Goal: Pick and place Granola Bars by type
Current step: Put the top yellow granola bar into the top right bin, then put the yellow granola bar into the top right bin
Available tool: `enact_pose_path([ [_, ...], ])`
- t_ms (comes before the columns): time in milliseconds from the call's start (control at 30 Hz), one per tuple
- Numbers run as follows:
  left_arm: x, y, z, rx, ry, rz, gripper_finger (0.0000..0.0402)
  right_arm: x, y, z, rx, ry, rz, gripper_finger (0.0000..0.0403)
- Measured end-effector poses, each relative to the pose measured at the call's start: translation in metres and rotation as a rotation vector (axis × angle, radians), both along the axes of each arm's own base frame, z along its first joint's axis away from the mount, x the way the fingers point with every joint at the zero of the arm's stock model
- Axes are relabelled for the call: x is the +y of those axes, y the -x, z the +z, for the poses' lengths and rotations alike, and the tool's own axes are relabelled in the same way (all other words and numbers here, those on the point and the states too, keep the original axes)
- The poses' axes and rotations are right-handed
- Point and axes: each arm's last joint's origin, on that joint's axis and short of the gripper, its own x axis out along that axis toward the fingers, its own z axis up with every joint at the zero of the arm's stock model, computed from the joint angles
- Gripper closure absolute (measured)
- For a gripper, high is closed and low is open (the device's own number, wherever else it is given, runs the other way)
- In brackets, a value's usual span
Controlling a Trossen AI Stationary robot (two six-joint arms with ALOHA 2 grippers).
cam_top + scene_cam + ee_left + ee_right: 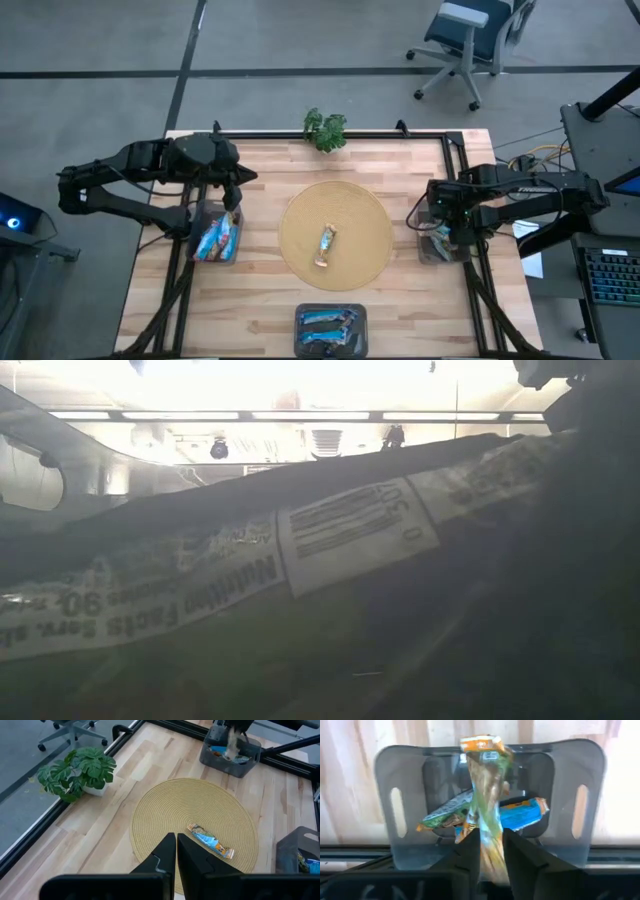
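Hovering at the 9 o'clock side of the table, the left claw has its fingers pressed together and empty, parked just above the left bin, which holds a few blue and orange Granola Bars. Probably it has nothing to do right now, or it is waiting its turn.

At table centre sits the round woven mat serving as the pick-up zone, with one bar left lying on it, blue wrapper with orange ends, apart from both arms. That one is not yet sorted.

At 6 o'clock a front bin carries blue bars, a separate type pile by the look of it. At 12 o'clock a small potted plant stands at the table edge, out of the way.

At 3 o'clock the right claw is clamped on a bar, green and orange wrapper, held upright over the right bin. That bin already has a blue bar and a green one lying inside. The bar hangs end-down so it can drop straight in between the walls; judged step is release into this bin.

The low view is blocked by a wrapper close to the lens, nutrition label readable, nothing else useful.
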Motion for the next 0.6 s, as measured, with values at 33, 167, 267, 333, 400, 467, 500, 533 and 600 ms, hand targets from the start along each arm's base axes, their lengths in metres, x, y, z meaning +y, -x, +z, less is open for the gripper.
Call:
enact_pose_path([
  [33,0.0000,0.0000,0.0000,0.000,0.001,0.001,0.0401,-0.0003,0.0001,-0.0001,0.002,0.011,-0.007,0.0322],
  [167,0.0000,0.0000,0.0000,0.000,0.001,0.000,0.0401,-0.0016,0.0002,-0.0002,0.006,0.054,-0.025,0.0284],
  [267,0.0000,0.0000,0.0000,0.000,0.001,0.001,0.0401,-0.0020,0.0002,-0.0003,0.007,0.066,-0.030,0.0260],
  [333,0.0000,0.0000,0.0000,0.000,0.001,0.000,0.0401,-0.0020,0.0002,-0.0003,0.008,0.070,-0.031,0.0249],
  [400,0.0000,0.0000,0.0000,0.000,0.001,0.001,0.0401,-0.0022,0.0002,-0.0003,0.008,0.074,-0.033,0.0241],
  [467,0.0000,0.0000,0.0000,0.000,0.001,0.000,0.0401,-0.0023,0.0003,-0.0003,0.008,0.077,-0.033,0.0236],
  [500,0.0000,0.0000,0.0000,0.000,0.001,0.000,0.0401,-0.0023,0.0003,-0.0003,0.008,0.077,-0.033,0.0235],
  [533,0.0000,0.0000,0.0000,0.000,0.001,0.001,0.0401,-0.0023,0.0003,-0.0003,0.008,0.077,-0.033,0.0234],
  [600,0.0000,0.0000,0.0000,0.000,0.000,0.001,0.0401,-0.0023,0.0002,-0.0003,0.007,0.077,-0.033,0.0234],
])
